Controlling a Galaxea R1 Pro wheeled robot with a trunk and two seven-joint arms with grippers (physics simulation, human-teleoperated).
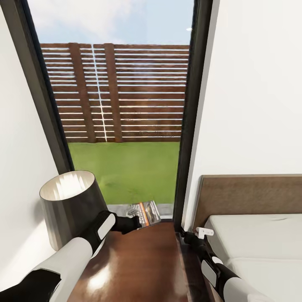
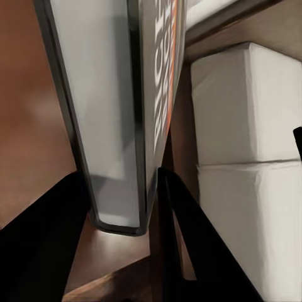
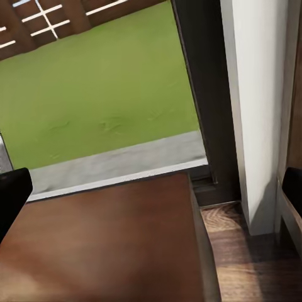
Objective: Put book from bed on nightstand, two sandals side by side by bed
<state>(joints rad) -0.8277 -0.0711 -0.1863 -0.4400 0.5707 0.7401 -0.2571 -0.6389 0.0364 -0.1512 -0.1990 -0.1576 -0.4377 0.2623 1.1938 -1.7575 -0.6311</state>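
Nearest, the left claw (image 1: 135, 221) is pinching the book (image 1: 147, 213), which stands on edge between its two dark fingers in the left wrist view (image 2: 141, 113), orange band and white lettering on the cover. Directly beneath the claw lies the glossy top of the nightstand (image 1: 138, 268), the bench for this step; the book is held over its far edge and whether it touches the wood cannot be told. Beside the left arm, on the side away from the bed, stands a dark lamp shade (image 1: 73, 201). The right claw (image 1: 197, 233) hangs between nightstand and bed (image 1: 260, 239); it is spread open. Beyond both claws, the dark-framed window (image 1: 188, 126) looks onto grass and a slatted fence. Judgement: the book placement is in hand and near complete. The next move calls for lowering the book flat onto the nightstand, nearer its middle than the far edge, then parting the claw. The sandals step remains.
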